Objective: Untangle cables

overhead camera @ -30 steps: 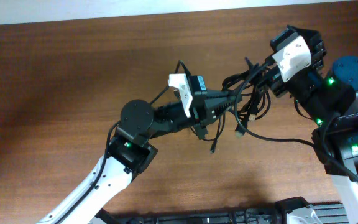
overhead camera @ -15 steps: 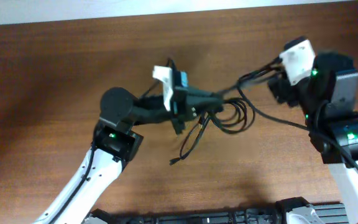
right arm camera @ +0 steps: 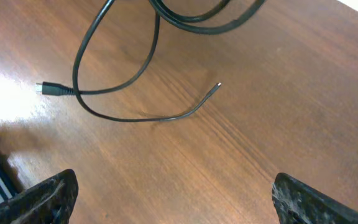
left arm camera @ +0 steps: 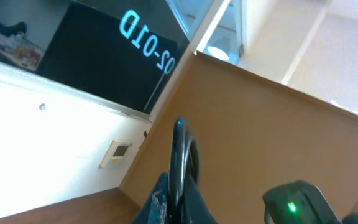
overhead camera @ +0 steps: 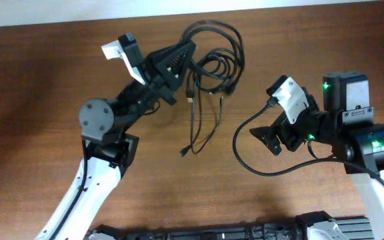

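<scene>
The cables [overhead camera: 213,52] are thin black cords hanging in loops from my left gripper [overhead camera: 184,52], which is raised near the table's back and shut on them. Several loose ends trail down toward the wood, one with a small plug [overhead camera: 185,153]. In the left wrist view, the fingers [left arm camera: 194,198] pinch one black cord [left arm camera: 179,152], and the camera faces up at a wall. My right gripper [overhead camera: 264,138] hovers open at the right, apart from the cables. In the right wrist view, its gripper [right arm camera: 182,199] frames bare wood, with a cord [right arm camera: 135,116] and plug [right arm camera: 50,89] beyond.
The brown wooden table [overhead camera: 39,87] fills the view. A thicker black wire [overhead camera: 236,148] curves out from the right arm toward the middle. A dark rack edge [overhead camera: 212,233] runs along the front. The right arm's base [overhead camera: 379,143] stands at the right edge.
My left gripper has swung back and to the left, carrying the cable bundle up with it. The right gripper has drawn away from the tangle toward the front and slightly left, with nothing in it.
</scene>
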You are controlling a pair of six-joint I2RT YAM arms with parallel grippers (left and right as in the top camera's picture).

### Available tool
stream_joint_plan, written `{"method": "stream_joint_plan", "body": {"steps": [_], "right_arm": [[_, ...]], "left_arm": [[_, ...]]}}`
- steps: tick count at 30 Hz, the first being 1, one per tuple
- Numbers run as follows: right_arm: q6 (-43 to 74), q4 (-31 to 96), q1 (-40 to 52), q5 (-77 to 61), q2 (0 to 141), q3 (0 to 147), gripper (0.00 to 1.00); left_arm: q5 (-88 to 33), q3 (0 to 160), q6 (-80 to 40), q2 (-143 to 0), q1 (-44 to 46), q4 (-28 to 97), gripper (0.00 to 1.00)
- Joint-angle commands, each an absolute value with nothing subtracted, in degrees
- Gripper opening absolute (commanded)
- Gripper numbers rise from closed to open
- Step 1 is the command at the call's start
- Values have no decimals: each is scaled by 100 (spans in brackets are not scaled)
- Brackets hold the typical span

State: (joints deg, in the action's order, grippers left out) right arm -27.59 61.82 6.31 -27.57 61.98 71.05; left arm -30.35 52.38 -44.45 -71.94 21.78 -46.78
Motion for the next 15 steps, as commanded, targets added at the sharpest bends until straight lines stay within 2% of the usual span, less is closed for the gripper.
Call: {"method": "stream_joint_plan", "body": {"steps": [1,5,6,8,11,15], "right_arm": [[-2281,5859,631,-2729,6152,7126,99],[250,4318,631,-2331,6152,7126,99],[550,4154,631,-2346,6152,7126,99],[635,4108,631,-2370,6152,7126,99],[1754,3916,637,-2576,6246,7126,99],[1415,3562,637,-4132,6641,7126,98]], "left_arm": [[-3461,5319,-4729,-7111,1949,-4904,0],[-4727,5319,-4731,-7111,1485,-5476,0],[-4917,5319,-4735,-7111,1310,-5583,0],[-5245,5319,-4869,-7111,1096,-5968,0],[-5863,5319,-4882,-7113,1007,-7035,0],[-6025,5319,-5275,-7113,1007,-7787,0]]}}
